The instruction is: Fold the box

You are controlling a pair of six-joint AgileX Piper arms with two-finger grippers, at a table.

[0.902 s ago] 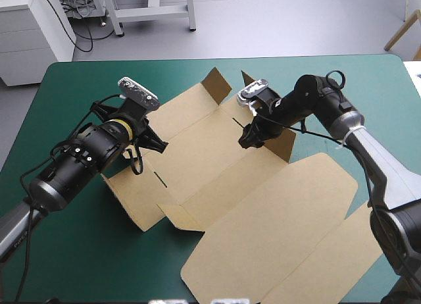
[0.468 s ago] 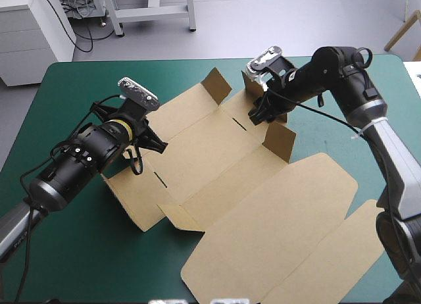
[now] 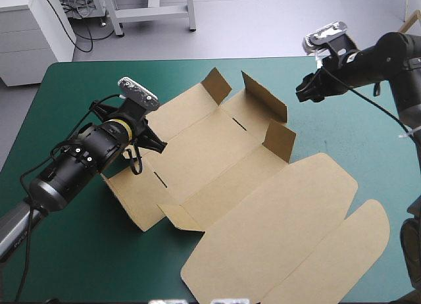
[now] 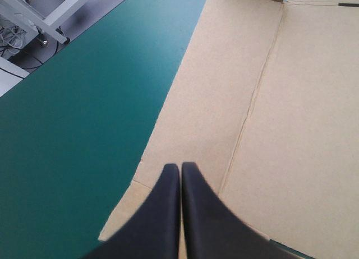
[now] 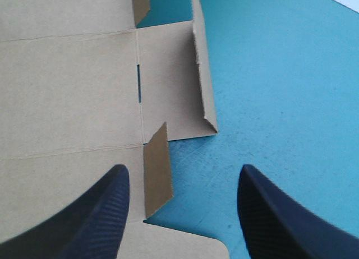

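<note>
the box lies in the middle of the teal-green table, and by my reading you're early in the fold: only the outer flap of the far right wall stands up, with a small tab raised at its near end and another at the far corner. the left wall, the base and the big lid all lie flat, so raising and tucking the walls is left to do. your left gripper has its black fingers pressed together over the left wall; i see no board between them. your right gripper is spread wide, holding nothing, up over bare cover beyond the raised flap. you can't tell whether the left tips touch the board, the left arm hides part of that wall, and the lid's near edge is cut off
</note>
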